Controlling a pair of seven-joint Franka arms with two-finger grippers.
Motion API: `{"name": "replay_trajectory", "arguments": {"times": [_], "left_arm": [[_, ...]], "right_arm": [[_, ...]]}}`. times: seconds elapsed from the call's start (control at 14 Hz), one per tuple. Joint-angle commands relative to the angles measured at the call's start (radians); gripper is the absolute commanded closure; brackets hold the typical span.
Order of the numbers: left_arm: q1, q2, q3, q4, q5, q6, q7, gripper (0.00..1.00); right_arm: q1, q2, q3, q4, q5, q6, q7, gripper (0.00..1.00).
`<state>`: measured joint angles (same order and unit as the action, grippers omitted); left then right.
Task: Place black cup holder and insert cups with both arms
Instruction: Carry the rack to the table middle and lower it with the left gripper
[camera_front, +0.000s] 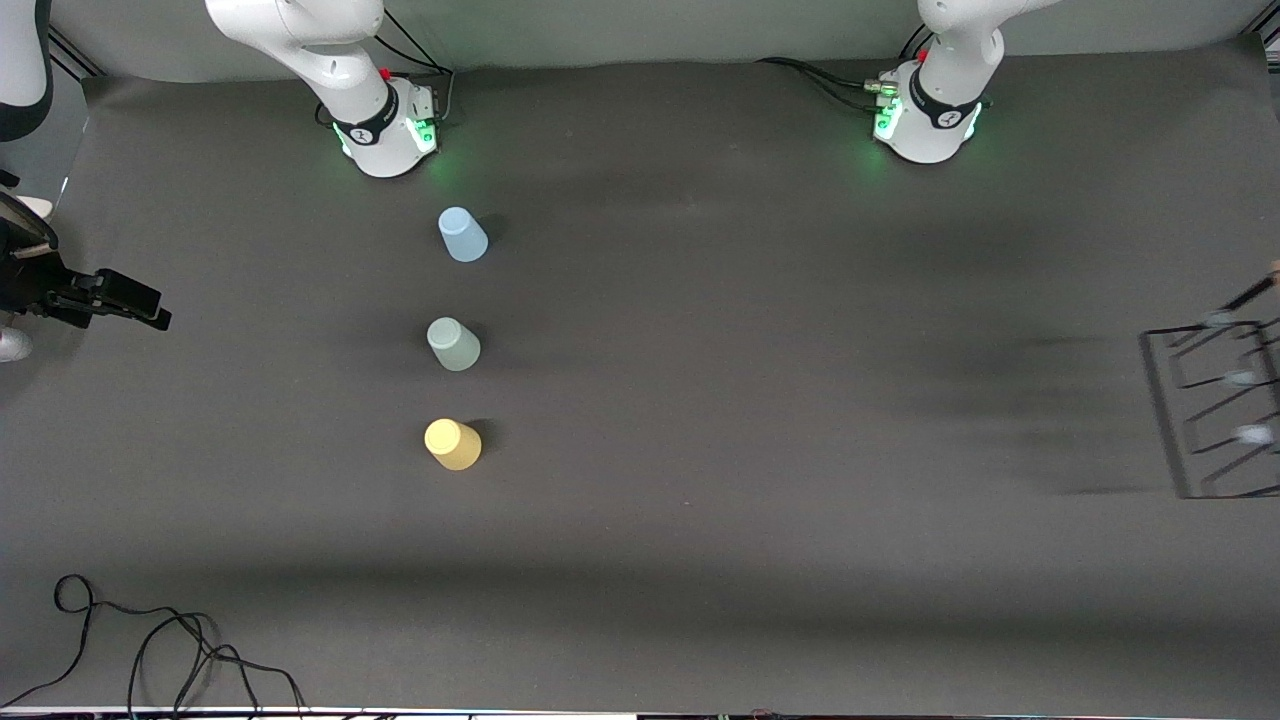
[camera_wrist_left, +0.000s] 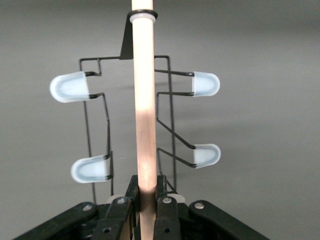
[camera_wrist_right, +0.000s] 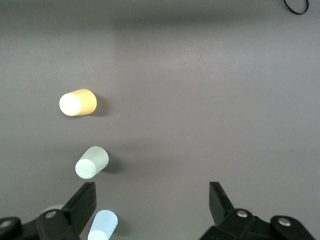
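Left gripper is clamped tight on the rod of the rack, both fingers squeezed in from either side, and the wrist view looks straight along the rod with four pale blue pegs sticking out, two per side. From the front camera the rack sits right at the 3 o'clock edge of the shot, over the left arm's end of the table, partly cut off by the frame. It looks lifted rather than resting, going by the soft shadow it throws toward the middle, though I can't swear to it. Right gripper is wide open with nothing in it, hanging high over the table, that arm just waiting. Its wrist camera looks down on all three cups, with the blue cup showing just by one finger. In the front view the cups stand narrow end up in a neat line, well apart from each other. Taking the green cup as the dial's centre, the blue one is at 12 o'clock, closest to the right arm's base, and the yellow cup is at 6 o'clock, nearest the camera. All three are far from the rack. A loose black cable is curled up down at 7 o'clock.
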<state>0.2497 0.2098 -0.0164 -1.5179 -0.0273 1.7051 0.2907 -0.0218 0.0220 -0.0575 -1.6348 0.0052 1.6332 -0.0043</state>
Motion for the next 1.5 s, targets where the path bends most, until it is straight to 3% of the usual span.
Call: {"name": "replay_trajectory", "arguments": {"times": [0.0, 0.36, 0.79, 0.93, 1.43], "left_arm": [[-0.178, -0.020, 0.015, 0.019, 0.015, -0.044, -0.163, 1.00], [-0.484, 0.025, -0.016, 0.025, 0.007, -0.021, -0.548, 1.00], [-0.812, 0.227, -0.031, 0.217, 0.007, 0.048, -0.908, 1.00], [-0.883, 0.298, -0.030, 0.278, 0.007, 0.083, -1.007, 1.00], [-1.033, 0.417, -0.030, 0.285, 0.020, 0.254, -1.127, 1.00]], "right_arm": [[-0.006, 0.001, 0.004, 0.012, -0.008, -0.010, -0.016, 0.00], [-0.006, 0.001, 0.002, 0.010, -0.008, -0.010, -0.016, 0.00], [-0.006, -0.001, -0.004, 0.007, -0.007, -0.010, -0.014, 0.00], [-0.006, -0.002, -0.004, 0.007, -0.007, -0.010, -0.014, 0.00], [-0.006, -0.001, -0.022, 0.007, 0.028, -0.045, -0.009, 0.00]]}}
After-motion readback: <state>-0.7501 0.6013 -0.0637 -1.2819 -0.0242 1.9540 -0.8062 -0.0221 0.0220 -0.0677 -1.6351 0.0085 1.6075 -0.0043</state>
